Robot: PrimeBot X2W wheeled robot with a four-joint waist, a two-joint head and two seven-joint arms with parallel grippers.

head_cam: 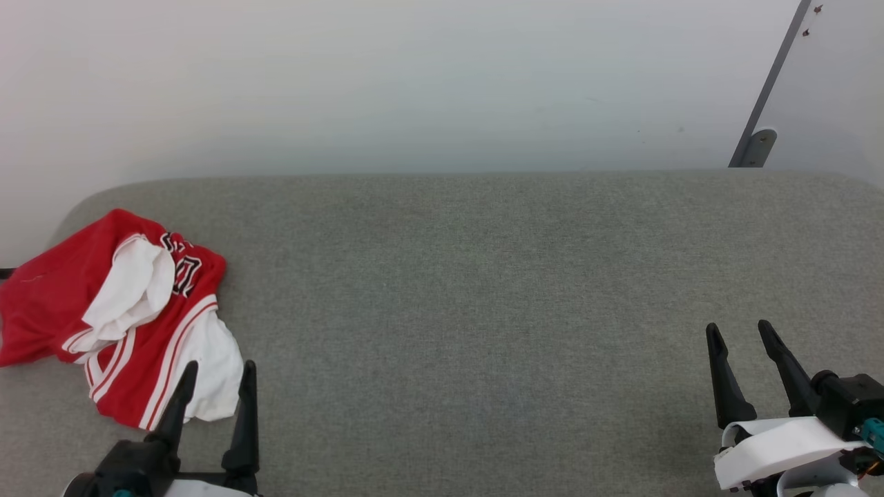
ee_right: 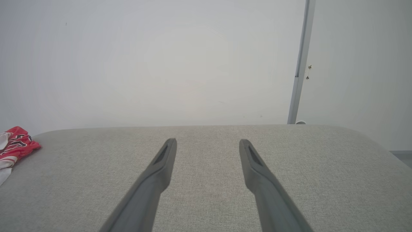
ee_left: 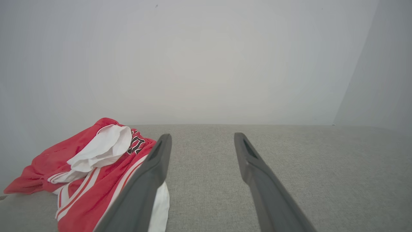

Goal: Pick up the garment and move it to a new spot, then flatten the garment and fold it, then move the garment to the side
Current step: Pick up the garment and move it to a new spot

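The garment (head_cam: pixel 117 310) is a crumpled red jersey with white panels, striped trim and black-and-white lettering, lying at the left end of the grey padded surface (head_cam: pixel 483 290). My left gripper (head_cam: pixel 217 369) stands open at the lower left, its fingertips high above the table, nothing between them. In the left wrist view the garment (ee_left: pixel 87 167) lies left of the open left gripper (ee_left: pixel 201 138). My right gripper (head_cam: pixel 742 331) is open at the lower right, far from the cloth. The right wrist view shows the open right gripper (ee_right: pixel 207 143) and the garment (ee_right: pixel 14 145) at the left edge.
A white wall rises behind the surface. A grey metal post (head_cam: pixel 766 90) with a bracket stands at the back right. The grey surface stretches bare between the two grippers, with rounded corners at its far ends.
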